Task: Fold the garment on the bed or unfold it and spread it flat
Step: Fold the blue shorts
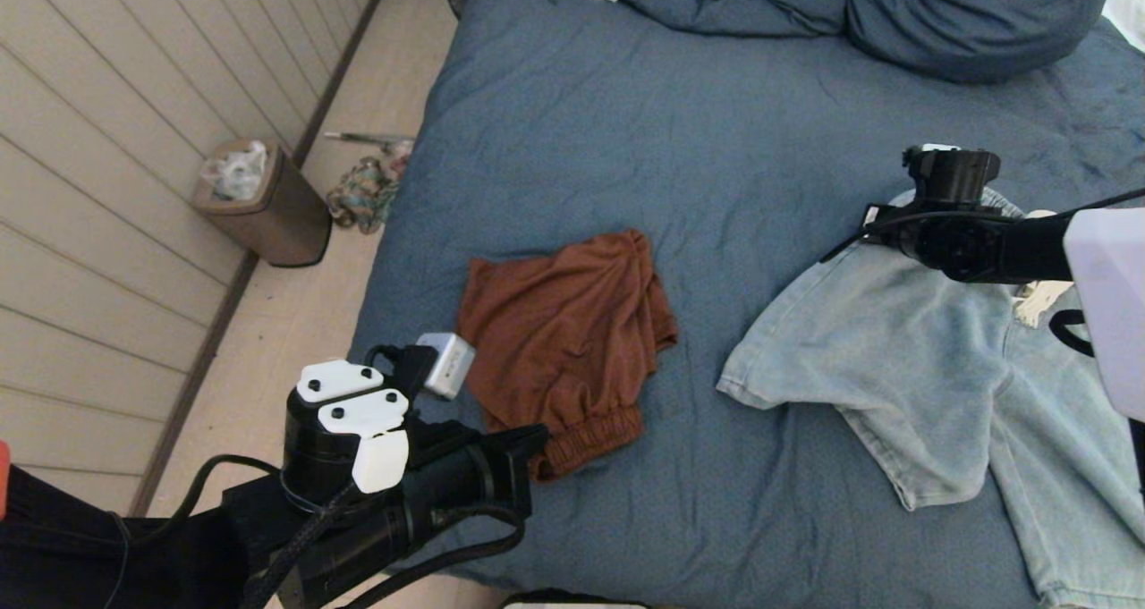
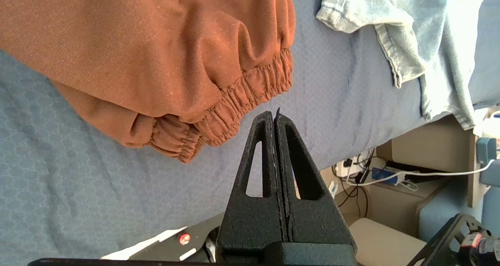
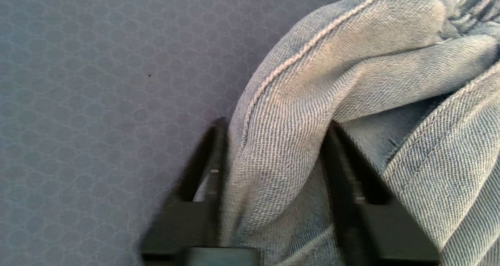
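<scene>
Light-blue denim shorts (image 1: 894,341) lie rumpled on the right side of the bed (image 1: 626,126). My right gripper (image 3: 275,127) points down at their far edge. Its jaws stand apart, with a raised fold of the denim (image 3: 297,113) filling the gap and touching both fingers (image 3: 213,156). In the head view the right wrist (image 1: 950,180) hides those fingers. Rust-brown shorts (image 1: 564,323) with an elastic waistband (image 2: 250,98) lie bunched at centre-left. My left gripper (image 2: 274,115) hovers shut and empty just off that waistband, near the bed's front left edge (image 1: 537,435).
A bunched blue duvet (image 1: 760,5) and pillow (image 1: 975,19) lie along the far end. On the floor to the left stand a brown waste bin (image 1: 264,202) and a heap of cloth (image 1: 362,193) near the panelled wall. Cables and a power strip (image 2: 375,168) sit below the bed's near edge.
</scene>
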